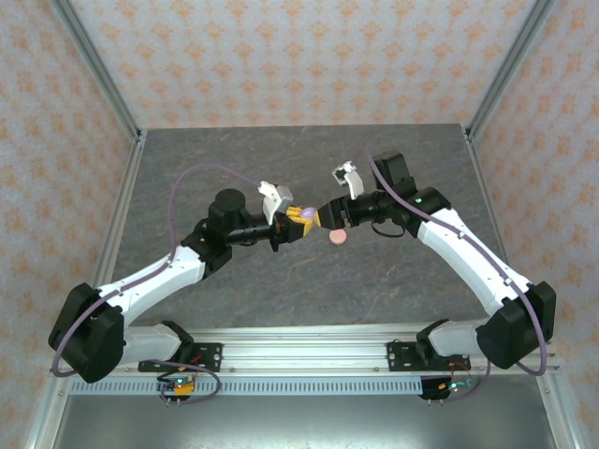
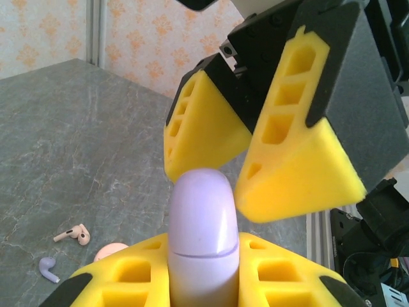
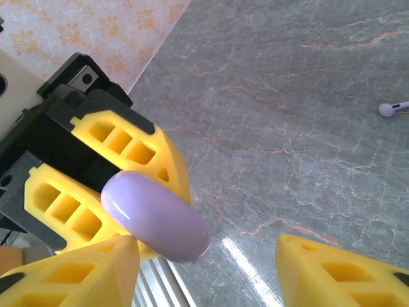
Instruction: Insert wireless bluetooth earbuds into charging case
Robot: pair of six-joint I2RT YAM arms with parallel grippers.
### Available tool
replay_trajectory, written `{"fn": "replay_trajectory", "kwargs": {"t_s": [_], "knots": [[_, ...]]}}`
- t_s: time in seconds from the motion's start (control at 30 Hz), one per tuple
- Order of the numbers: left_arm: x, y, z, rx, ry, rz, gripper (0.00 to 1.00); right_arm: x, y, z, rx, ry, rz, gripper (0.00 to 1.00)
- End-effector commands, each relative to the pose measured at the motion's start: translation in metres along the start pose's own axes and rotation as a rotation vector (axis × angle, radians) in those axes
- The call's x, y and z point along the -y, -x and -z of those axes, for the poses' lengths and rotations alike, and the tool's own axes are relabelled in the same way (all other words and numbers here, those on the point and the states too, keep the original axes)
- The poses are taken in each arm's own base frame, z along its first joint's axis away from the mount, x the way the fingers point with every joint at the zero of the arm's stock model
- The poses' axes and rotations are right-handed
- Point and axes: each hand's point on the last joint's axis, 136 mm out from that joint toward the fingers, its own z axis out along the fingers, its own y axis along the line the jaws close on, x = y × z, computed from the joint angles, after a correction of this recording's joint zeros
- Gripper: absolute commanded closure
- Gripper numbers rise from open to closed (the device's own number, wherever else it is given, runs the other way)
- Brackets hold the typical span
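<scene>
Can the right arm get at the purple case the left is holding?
Probably yes. The right fingers stand open right beside the purple case, whose free end sticks out past the left fingers; nothing sits between.

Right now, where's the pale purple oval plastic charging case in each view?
Top external: pale purple oval charging case at centre, where the arms meet.
Left wrist: case at bottom centre, upright.
Right wrist: case at lower left, slanting.
Shared landmark: yellow fingers of the left gripper clamping it.
</scene>
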Motion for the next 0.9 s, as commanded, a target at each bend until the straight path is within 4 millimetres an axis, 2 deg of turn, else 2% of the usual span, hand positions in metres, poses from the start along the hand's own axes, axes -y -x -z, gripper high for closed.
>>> {"fn": "replay_trajectory", "kwargs": {"t_s": [0.0, 0.37, 0.6, 0.7, 0.87], "knots": [[0.022, 0.011, 0.004, 0.034, -0.07, -0.079, 0.92, 0.008, 0.019, 0.004, 0.058, -0.08, 0.005, 0.42], [0.022, 0.01, 0.004, 0.025, -0.062, -0.08, 0.92, 0.014, 0.023, 0.005, 0.071, -0.117, -0.011, 0.42], [-0.002, -0.005, 0.001, -0.023, 0.055, -0.048, 0.92, 0.021, 0.028, 0.015, 0.13, -0.185, -0.015, 0.4], [-0.011, -0.013, 0.003, -0.042, 0.109, -0.032, 0.91, 0.038, 0.028, 0.02, 0.157, -0.282, -0.048, 0.4], [-0.015, -0.022, 0.011, -0.045, 0.156, -0.009, 0.91, 0.091, 0.015, 0.022, 0.107, -0.531, -0.161, 0.4]]}}
